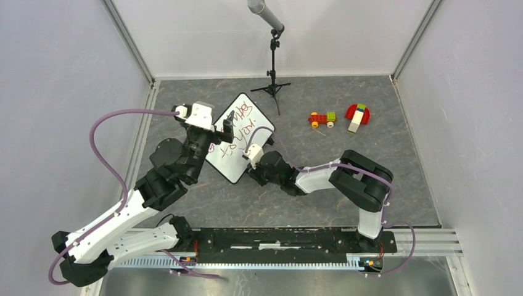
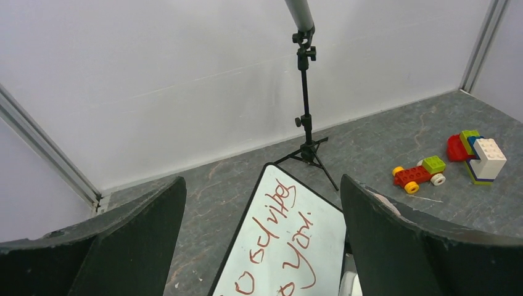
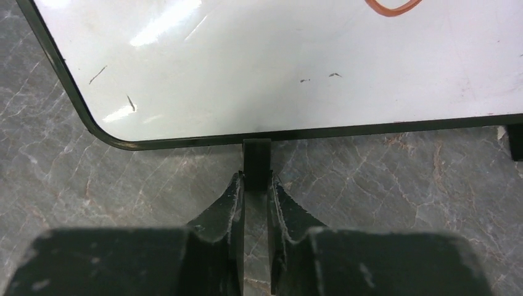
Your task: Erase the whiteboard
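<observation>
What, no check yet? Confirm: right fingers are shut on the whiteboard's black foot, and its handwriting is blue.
Wrong colour: the handwriting is red, not blue, per the left wrist view. The right fingers are shut on the whiteboard's black foot.

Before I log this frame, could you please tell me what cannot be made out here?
Red writing on the whiteboard: left gripper covers part in the top view; the bottom edge cuts it off in the left wrist view.
Right gripper: its own wrist hides its fingertips in the top view.
</observation>
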`<state>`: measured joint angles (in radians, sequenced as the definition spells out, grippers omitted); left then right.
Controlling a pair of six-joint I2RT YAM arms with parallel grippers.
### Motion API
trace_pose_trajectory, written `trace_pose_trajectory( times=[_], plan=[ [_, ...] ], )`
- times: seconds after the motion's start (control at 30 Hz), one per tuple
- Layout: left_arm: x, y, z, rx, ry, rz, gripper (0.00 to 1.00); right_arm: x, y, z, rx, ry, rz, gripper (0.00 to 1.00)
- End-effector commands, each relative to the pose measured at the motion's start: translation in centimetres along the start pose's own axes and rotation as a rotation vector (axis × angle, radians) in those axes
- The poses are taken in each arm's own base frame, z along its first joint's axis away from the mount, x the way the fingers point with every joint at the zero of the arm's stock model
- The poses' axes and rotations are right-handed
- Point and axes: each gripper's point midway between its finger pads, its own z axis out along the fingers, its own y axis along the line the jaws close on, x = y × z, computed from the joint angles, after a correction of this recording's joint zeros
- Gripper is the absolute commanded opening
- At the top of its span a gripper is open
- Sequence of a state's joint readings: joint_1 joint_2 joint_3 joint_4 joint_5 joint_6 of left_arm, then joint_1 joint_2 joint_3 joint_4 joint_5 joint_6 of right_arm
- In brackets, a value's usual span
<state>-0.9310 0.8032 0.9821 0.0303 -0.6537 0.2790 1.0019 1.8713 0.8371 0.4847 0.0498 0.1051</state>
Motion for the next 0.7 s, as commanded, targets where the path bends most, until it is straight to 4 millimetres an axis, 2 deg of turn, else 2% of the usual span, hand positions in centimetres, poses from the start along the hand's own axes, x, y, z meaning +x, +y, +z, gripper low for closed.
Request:
trace_pose_trajectory(
  times=[0.0, 0.13, 0.3, 0.43, 0.57, 0.67],
  plan=[
    [-1.2, 0.8, 0.1, -0.033, -0.040, -0.001, 1.00, 0.5, 1.6, -1.7, -0.106, -0.011, -0.096, 0.10],
    [-1.2, 0.8, 0.1, -0.031, -0.036, -0.002, 1.00, 2.4, 1.4, -3.9, -0.127, 0.013, -0.158, 0.00],
    [-0.8, 0.3, 0.4, -0.019, -0.023, 0.000, 1.00, 5.5, 1.0, -6.9, -0.130, 0.069, -0.168, 0.00],
    [-0.3, -0.4, 0.8, -0.002, -0.005, 0.010, 1.00, 8.2, -0.2, -9.6, -0.079, 0.096, -0.071, 0.03],
    [0.0, -0.7, 0.9, 0.003, 0.003, 0.010, 1.00, 10.2, -1.1, -12.4, -0.035, 0.085, 0.021, 0.15],
    [0.1, -0.9, 1.0, 0.013, 0.006, 0.006, 1.00, 10.5, -2.4, -13.8, 0.054, 0.090, 0.072, 0.37]
  ],
)
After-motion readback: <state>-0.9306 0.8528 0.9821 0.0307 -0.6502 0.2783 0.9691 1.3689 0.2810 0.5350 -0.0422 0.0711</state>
